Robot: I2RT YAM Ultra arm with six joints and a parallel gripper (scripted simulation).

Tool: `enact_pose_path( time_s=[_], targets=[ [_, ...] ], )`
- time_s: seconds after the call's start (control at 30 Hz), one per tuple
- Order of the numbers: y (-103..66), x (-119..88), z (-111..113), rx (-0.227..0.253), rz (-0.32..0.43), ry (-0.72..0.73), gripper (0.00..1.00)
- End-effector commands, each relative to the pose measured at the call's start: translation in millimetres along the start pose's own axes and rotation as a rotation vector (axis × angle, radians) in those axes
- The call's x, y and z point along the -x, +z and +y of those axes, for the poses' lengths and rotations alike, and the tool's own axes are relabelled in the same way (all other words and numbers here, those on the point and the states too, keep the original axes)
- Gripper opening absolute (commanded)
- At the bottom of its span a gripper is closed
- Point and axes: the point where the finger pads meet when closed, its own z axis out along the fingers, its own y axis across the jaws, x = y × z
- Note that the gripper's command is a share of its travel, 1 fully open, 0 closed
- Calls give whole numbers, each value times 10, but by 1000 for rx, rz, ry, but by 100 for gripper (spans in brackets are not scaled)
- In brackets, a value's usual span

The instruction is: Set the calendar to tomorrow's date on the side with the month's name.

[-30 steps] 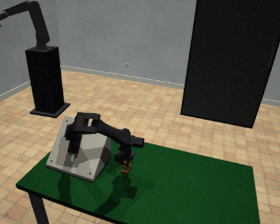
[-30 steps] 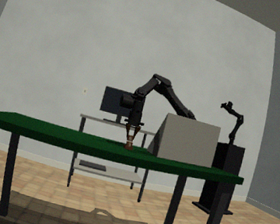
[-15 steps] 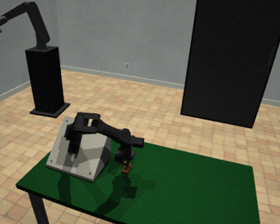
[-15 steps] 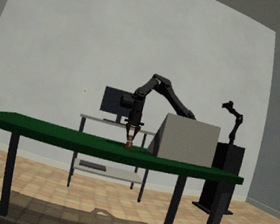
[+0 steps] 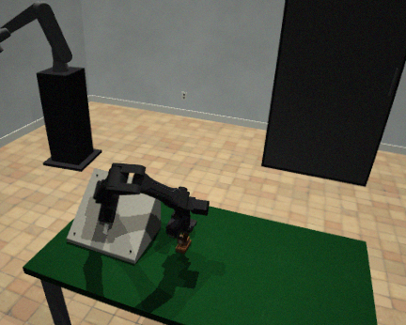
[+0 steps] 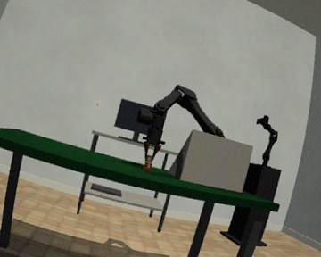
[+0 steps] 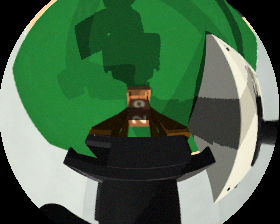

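Observation:
My gripper (image 5: 183, 239) points straight down near the middle of the green table, just right of the arm's grey base. It is shut on a small brown cube (image 5: 183, 245), held at the fingertips. The cube is at or just above the table top; I cannot tell if it touches. In the side view the gripper (image 6: 150, 159) holds the cube (image 6: 148, 167) low over the table. In the wrist view the cube (image 7: 138, 102) sits between the fingers, with a mark on its face too small to read. The small brown tray shows at the fingertips, with the number cubes in it.
The arm's grey wedge-shaped base (image 5: 115, 221) stands on the table's left part, close to the gripper; it also shows in the side view (image 6: 215, 160). Off the table stand a black cabinet (image 5: 335, 89) and a black pedestal with another arm (image 5: 66, 115).

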Motion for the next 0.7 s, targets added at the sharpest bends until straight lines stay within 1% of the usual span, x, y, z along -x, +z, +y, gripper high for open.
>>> enact_pose_path(
  time_s=[0.0,0.67],
  targets=[
    [-26,11,39,15,-7,1,26],
    [122,13,41,15,-8,1,26]
  ],
)
